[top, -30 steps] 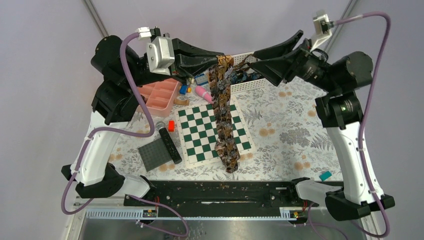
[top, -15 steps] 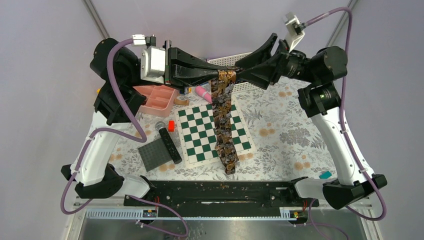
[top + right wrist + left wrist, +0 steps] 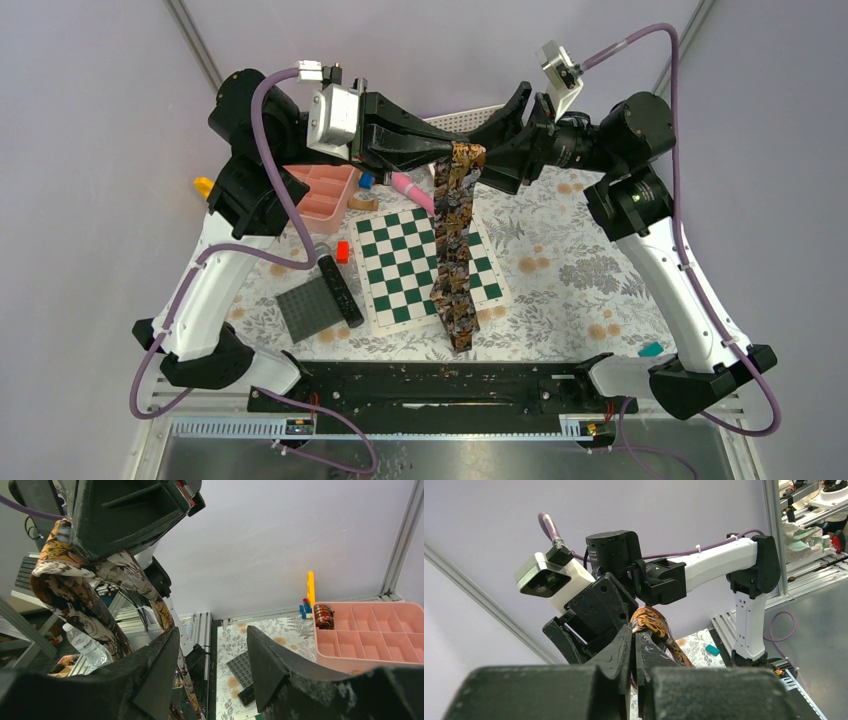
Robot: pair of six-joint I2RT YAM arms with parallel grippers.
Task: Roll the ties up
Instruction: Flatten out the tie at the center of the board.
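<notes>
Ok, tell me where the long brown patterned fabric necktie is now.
Top view, centre: the brown patterned fabric necktie hangs from the left gripper, its length over the green-and-white chessboard.

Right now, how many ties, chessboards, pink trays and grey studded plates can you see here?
Ties: 2, the hanging tie and what looks like a coiled tie
Chessboard: 1
Pink tray: 1
Grey studded plate: 1
Total: 5

A robotics lab: aluminium frame posts [image 3: 195, 42] and plain walls [image 3: 80, 200] enclose the floral-clothed table [image 3: 570, 260].
</notes>
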